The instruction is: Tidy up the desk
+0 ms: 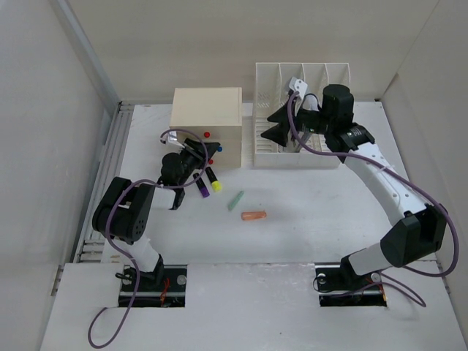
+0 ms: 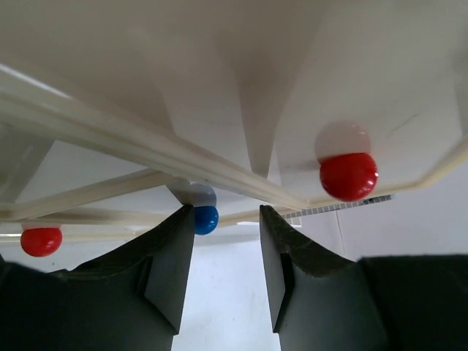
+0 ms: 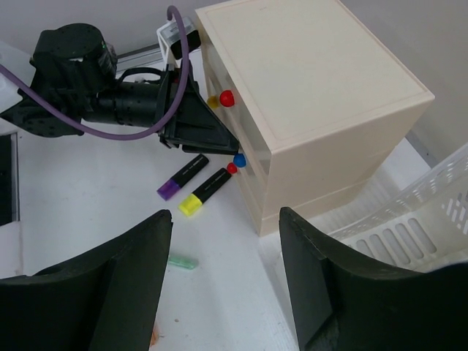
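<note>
The left gripper [image 2: 227, 219], fingers spread, sits close before the drawer box [image 1: 206, 110], a blue knob [image 2: 205, 219] at the left edge of its gap, and a purple highlighter [image 1: 202, 186] and a yellow highlighter [image 1: 213, 180] lie on the desk [image 1: 329, 212] just beside it. A green stick [image 1: 235, 200] and an orange piece [image 1: 254, 216] lie mid-desk, with bare surface to their right before the file rack [image 1: 267, 80]. The right gripper [image 1: 275, 124] hangs wide apart over the rack's front left, beside the narrow lane between rack and box.
</note>
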`<state>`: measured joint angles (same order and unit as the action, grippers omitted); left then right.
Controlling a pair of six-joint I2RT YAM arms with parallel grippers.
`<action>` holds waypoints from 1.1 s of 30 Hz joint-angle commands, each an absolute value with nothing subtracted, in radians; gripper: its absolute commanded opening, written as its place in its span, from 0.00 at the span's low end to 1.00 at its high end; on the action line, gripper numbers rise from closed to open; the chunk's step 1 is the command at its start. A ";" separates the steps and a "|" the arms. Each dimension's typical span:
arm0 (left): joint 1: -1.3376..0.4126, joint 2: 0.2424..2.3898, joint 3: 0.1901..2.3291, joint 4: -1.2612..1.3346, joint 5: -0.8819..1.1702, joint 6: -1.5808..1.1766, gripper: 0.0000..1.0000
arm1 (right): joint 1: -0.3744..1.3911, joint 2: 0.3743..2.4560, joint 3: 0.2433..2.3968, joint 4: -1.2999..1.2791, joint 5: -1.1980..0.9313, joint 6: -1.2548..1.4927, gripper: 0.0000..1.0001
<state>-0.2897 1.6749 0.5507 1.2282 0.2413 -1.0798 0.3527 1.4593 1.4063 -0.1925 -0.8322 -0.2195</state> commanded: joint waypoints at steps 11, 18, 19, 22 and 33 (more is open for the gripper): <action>-0.311 1.655 0.603 1.124 0.204 -1.058 0.37 | 0.336 1.437 1.391 -0.112 -0.861 -0.172 0.66; -0.339 1.703 0.638 1.106 0.184 -1.049 0.32 | 0.327 1.428 1.371 -0.092 -0.861 -0.172 0.66; -0.339 1.703 0.649 1.106 0.175 -1.049 0.31 | 0.327 1.428 1.371 -0.092 -0.861 -0.172 0.66; -0.339 1.703 0.658 1.106 0.175 -1.049 0.26 | 0.327 1.428 1.371 -0.092 -0.861 -0.163 0.66; -0.357 1.620 0.528 1.130 0.155 -1.060 0.11 | 0.327 1.419 1.353 -0.083 -0.891 -0.176 0.65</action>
